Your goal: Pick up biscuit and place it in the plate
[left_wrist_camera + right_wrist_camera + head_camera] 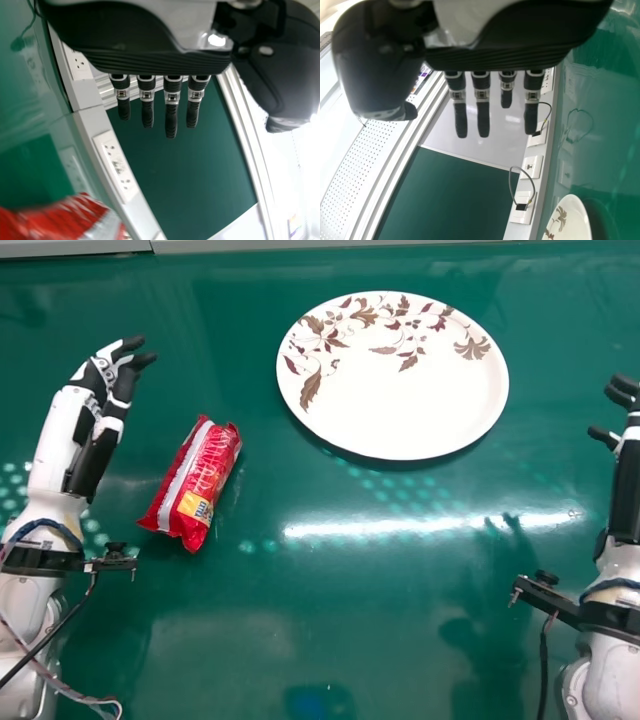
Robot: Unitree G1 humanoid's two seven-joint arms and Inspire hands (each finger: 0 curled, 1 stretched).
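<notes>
1. while the plate (400,395) lies on the far part of the green surface (240,660), the red biscuit packet (195,480) rests outside it, on the surface, nearer the robot and off to the left. in the head view, the packet slants with its far end turned a little to the right; a pale band runs along it, and a yellow patch sits near its closer end. the plate is round and white, with brown leaves and flowers across its far side, its middle and near side plain white. the left hand (92,445) is just left of the packet, apart from it, fingers loosely extended and spread from the thumb. the right hand (628,480) is at the right side, apart from the plate, its fingers and thumb likewise apart.

2. in the left wrist view, the left hand (160,57) has its fingers out straight, the thumb well away from them. the packet is near, blurred, its red wrapper and pale band showing. beyond are white sockets (116,162) and a dark green panel (185,175).

3. in the right wrist view, the right hand (505,55) also has straight fingers, the thumb held off to the side. part of the plate shows, with its rim and some brown leaves.
</notes>
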